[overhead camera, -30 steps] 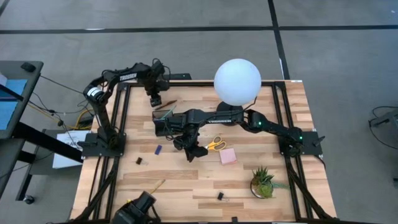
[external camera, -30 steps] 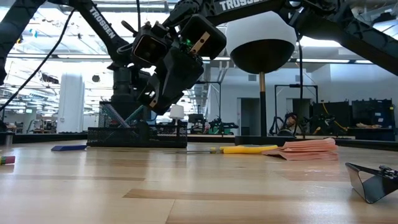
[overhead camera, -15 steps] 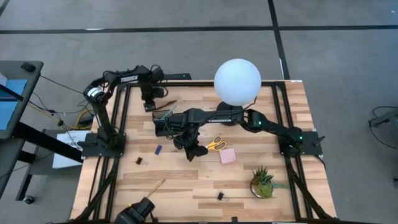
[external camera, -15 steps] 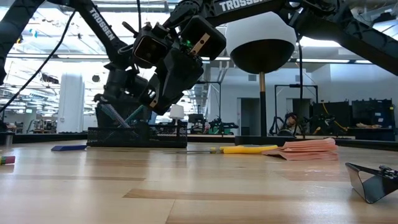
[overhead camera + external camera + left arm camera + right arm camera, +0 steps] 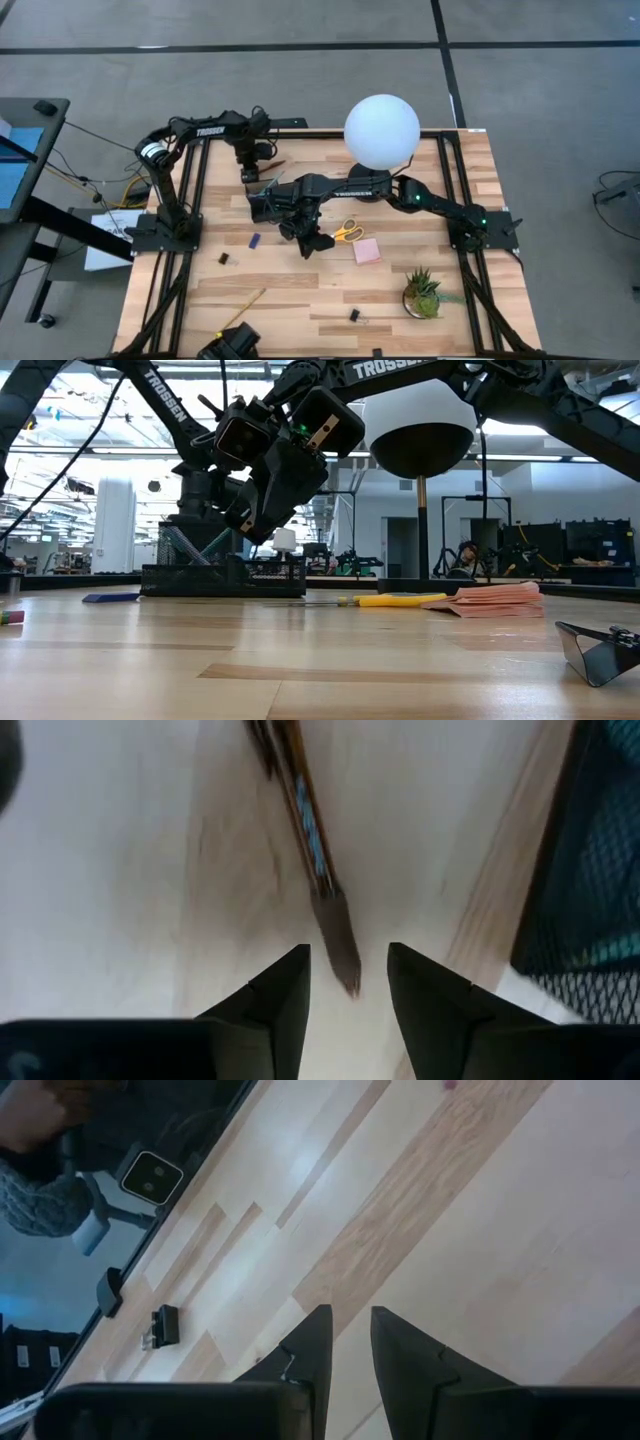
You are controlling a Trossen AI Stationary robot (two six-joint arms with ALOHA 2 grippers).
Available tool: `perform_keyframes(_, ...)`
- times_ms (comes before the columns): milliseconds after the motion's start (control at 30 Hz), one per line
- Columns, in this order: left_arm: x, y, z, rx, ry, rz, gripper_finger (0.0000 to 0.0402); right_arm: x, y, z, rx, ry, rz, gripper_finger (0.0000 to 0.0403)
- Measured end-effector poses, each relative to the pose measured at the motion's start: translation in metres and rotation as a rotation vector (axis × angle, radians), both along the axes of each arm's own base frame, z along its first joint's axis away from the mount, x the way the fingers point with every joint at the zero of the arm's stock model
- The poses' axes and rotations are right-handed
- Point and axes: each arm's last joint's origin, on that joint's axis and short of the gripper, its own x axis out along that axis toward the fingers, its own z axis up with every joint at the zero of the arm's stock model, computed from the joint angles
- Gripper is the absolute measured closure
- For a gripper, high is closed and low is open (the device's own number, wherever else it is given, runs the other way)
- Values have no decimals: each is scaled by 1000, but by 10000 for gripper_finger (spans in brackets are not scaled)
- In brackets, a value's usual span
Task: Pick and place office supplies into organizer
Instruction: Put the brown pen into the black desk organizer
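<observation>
Your left gripper (image 5: 345, 982) hovers with jaws apart over the brown pen (image 5: 305, 830), which lies on the worktop (image 5: 300, 290) just beside the organizer (image 5: 268, 200). The pen looks light, stiff and slippery; grip mid-barrel. The right gripper (image 5: 343, 1342) waits centrally, jaws narrowly parted, empty.

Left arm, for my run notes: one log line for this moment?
left gripper | open over brown pen | beside organizer | nothing held
</observation>
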Motion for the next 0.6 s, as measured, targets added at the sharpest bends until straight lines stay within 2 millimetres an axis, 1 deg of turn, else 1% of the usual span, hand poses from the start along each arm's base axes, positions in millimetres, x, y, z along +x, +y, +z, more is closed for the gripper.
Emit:
perform_keyframes(100, 2, 1, 0, -5, -45, 5, 272, 0, 0, 0, 0, 0, 0, 337)
perform_keyframes(200, 3, 1, -1, 9, -31, 22, 268, 0, 0, 0, 0, 0, 0, 337)
perform_keyframes(300, 2, 1, -1, 20, -10, 37, 253, 0, 0, 0, 0, 0, 0, 337)
perform_keyframes(500, 3, 2, -2, 12, -44, 36, 219, 0, 0, 0, 0, 0, 0, 337)
perform_keyframes(600, 8, 8, -8, 80, -47, 44, 212, 0, 0, 0, 0, 0, 0, 337)
